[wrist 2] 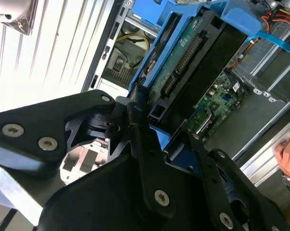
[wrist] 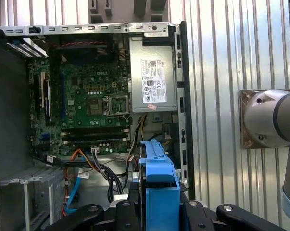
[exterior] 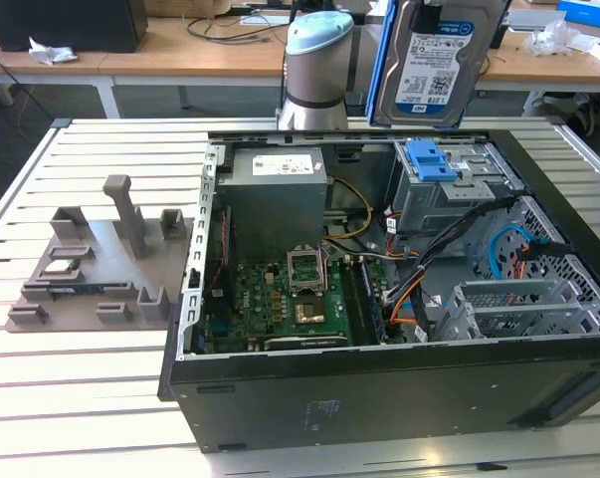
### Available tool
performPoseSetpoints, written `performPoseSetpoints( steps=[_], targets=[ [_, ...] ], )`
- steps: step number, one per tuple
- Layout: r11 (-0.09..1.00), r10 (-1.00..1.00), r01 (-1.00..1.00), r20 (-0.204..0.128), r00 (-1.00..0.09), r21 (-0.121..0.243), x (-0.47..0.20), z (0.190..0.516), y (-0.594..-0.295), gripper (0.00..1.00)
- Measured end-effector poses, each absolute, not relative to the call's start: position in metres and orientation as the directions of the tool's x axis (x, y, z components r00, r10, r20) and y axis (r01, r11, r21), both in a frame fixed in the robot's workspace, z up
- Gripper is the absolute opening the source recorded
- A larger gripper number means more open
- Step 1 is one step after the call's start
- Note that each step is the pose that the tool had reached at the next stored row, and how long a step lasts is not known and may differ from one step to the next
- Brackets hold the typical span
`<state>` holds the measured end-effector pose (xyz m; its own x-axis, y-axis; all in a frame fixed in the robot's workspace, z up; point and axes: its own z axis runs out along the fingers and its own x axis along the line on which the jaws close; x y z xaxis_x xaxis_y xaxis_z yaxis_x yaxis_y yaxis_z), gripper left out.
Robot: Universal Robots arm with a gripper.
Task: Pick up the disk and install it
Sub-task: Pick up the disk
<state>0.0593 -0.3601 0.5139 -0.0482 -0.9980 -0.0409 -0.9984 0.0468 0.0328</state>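
In the exterior view the disk point(exterior: 434, 62) hangs upright in the air over the far side of the open computer case point(exterior: 379, 388), with its labelled face to the camera. It is well clear of the drive cage point(exterior: 459, 189) with the blue latch beneath it. In the second wrist view the gripper point(wrist 2: 154, 120) is clenched on the disk point(wrist 2: 183, 53). Its black fingers point(wrist 2: 135, 113) press on the blue bracket point(wrist 2: 149, 62) that frames the drive, and the green circuit board point(wrist 2: 185, 50) on the underside lies bare. A person's hand point(wrist 2: 289, 154) rests at the case's edge. In the first wrist view the bracket stands between the fingers, over the case interior just beside the power-supply box point(wrist: 152, 82) and the motherboard point(wrist: 87, 101). The drive looks stiff, dense and fairly heavy for its size, with smooth metal faces that could slip. The bare board and connector seem fragile. Gripping across the bracket's sides seems the sound hold.
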Motion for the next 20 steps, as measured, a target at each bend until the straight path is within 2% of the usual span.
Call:
performPoseSetpoints(
  steps=[20],
  targets=[
    [0.047,-0.998,-0.998,-0.039,-0.048,0.033,0.061,0.5092,-0.3642,0.37]
  ],
)
